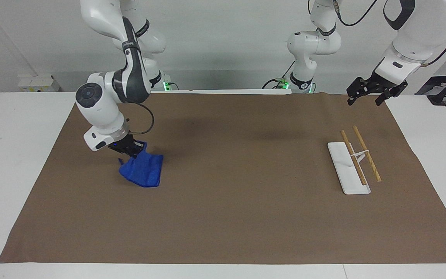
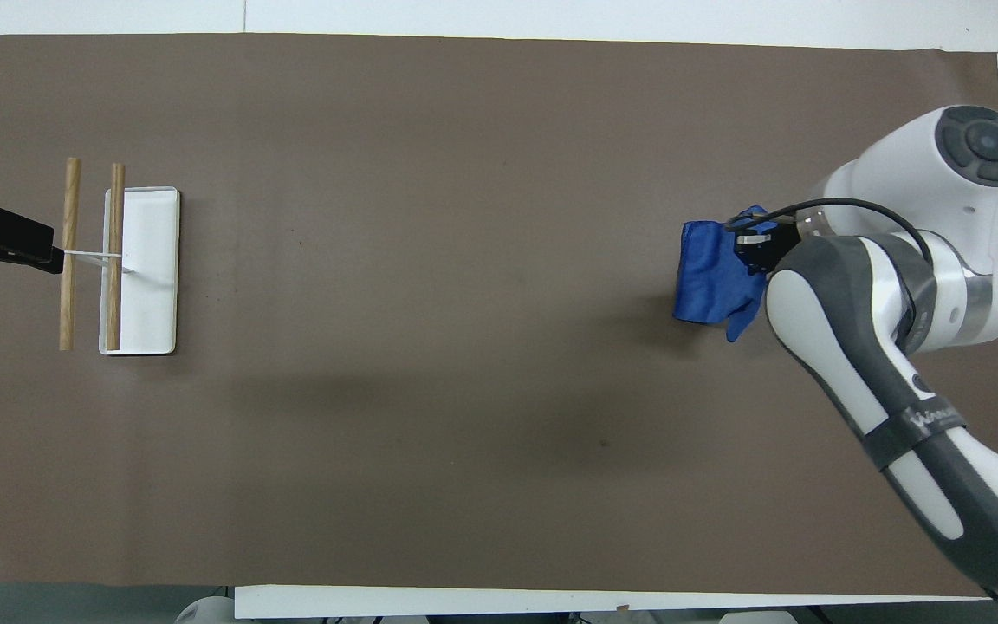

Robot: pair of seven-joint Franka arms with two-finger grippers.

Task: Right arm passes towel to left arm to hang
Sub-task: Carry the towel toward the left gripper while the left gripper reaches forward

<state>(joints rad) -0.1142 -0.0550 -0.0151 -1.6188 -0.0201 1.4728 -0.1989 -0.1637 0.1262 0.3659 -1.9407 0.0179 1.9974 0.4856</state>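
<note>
My right gripper [image 1: 133,149] is shut on the blue towel [image 1: 143,170] and holds it up over the brown mat toward the right arm's end of the table. The towel hangs bunched below the fingers; its lowest folds look close to the mat. In the overhead view the towel [image 2: 711,273] shows beside the right gripper [image 2: 754,247]. My left gripper [image 1: 376,91] waits in the air, open and empty, over the mat's edge at the left arm's end; it also shows in the overhead view [image 2: 5,241].
A white rack base [image 1: 347,170] with two wooden rails [image 1: 366,153] stands on the brown mat [image 1: 223,217] toward the left arm's end. It shows in the overhead view [image 2: 148,269] too. White table borders the mat.
</note>
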